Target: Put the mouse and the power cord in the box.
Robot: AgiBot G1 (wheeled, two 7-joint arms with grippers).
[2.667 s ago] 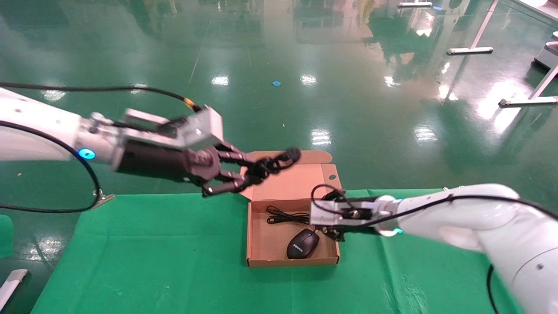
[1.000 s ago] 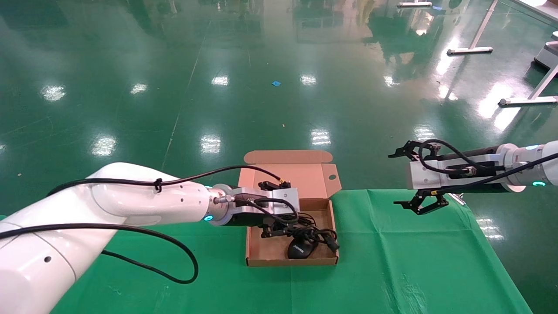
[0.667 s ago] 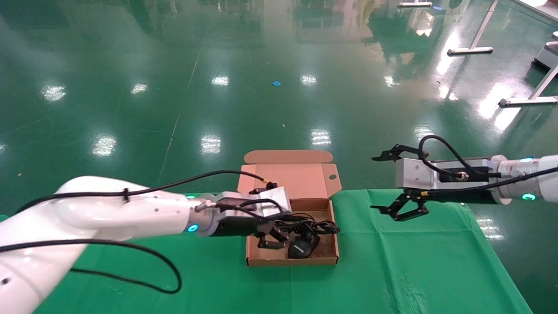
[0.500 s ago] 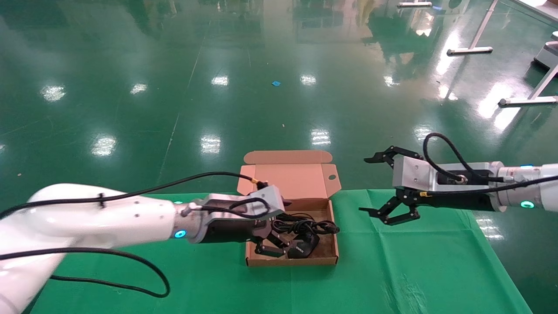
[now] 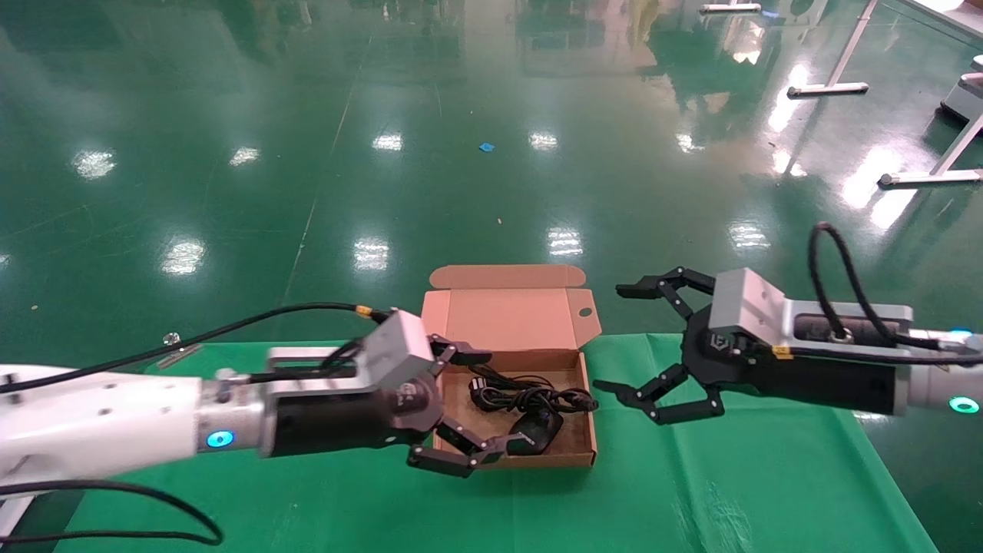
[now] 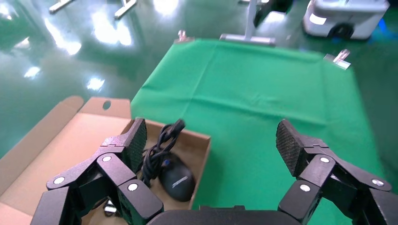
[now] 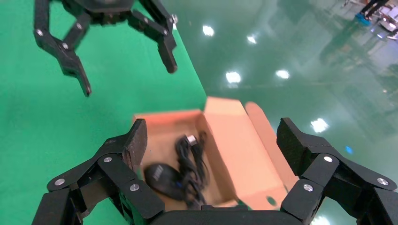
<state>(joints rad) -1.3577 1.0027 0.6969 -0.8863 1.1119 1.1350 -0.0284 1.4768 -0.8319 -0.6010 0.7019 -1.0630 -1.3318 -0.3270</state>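
The brown cardboard box (image 5: 514, 459) lies on the green table with its lid (image 5: 503, 316) open and leaning away. Inside are the black mouse (image 5: 540, 432) and, behind it, the bundled power cord (image 5: 526, 397). My left gripper (image 5: 501, 399) is open at the box's left side, with nothing between its fingers. My right gripper (image 5: 609, 338) hangs open and empty just right of the box. The left wrist view shows the mouse (image 6: 176, 178) and cord (image 6: 162, 147) past the left gripper (image 6: 212, 137). The right wrist view shows the mouse (image 7: 162, 178), cord (image 7: 192, 161) and lid (image 7: 239, 145) beyond the right gripper (image 7: 212, 139).
Green cloth (image 5: 691, 476) covers the table, which ends just behind the box. A metal clip (image 5: 180, 352) holds the cloth at the far left edge. White table legs (image 5: 829, 88) stand on the glossy floor far right.
The left gripper carried the power cord down into the box, let go of it and drew back left, open. The right arm swung away, then came back toward the box.
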